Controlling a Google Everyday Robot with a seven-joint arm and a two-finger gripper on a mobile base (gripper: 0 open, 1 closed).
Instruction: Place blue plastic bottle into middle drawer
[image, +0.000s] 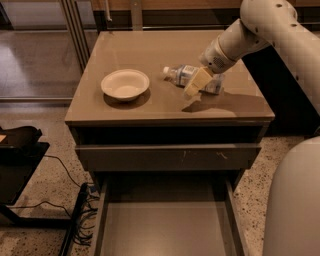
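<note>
Hidden behind the pincer (196, 84), low over the right half of the worktop (150, 50): the midsection of the blue plastic bottle (179, 74), with only the cap end left of the pincer and the base end right of it on show. Label too blurred to read. Cut off by the lower edge, well below the pincer: the open middle drawer (165, 225). Cropped at top and right, above the pincer: the arm (260, 30).

Tan gripper (193, 90) over clear, blue-label bottle (184, 74) w/ white cap; white bowl (125, 85); grey-brown drawer (165, 229).
</note>
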